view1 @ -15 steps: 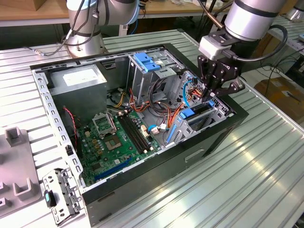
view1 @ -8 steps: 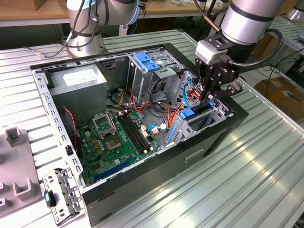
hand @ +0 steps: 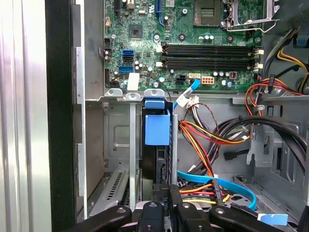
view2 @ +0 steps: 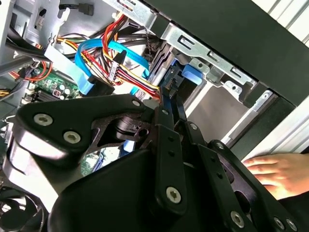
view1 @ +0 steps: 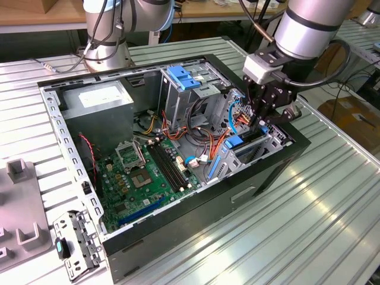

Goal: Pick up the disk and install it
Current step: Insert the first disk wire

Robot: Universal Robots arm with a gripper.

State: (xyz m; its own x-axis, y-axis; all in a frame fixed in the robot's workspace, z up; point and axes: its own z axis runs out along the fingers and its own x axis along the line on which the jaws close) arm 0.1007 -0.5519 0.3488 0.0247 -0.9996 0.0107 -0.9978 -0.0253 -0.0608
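Gripper [view1: 262,123] closing narrowly on the disk's [hand: 157,129] edge, standing it upright in the computer case's [view1: 178,234] drive bay.

Ribbed metal table [view1: 309,202], wooden bench [view1: 35,15] behind

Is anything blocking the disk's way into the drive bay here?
Nothing visible. The disk already stands on edge in the drive bay, with the hand at its outer edge. The cables lie beside it, not across it.

No legible txt anywhere (the white sticker [view1: 100,95] on the grey box shows blank).
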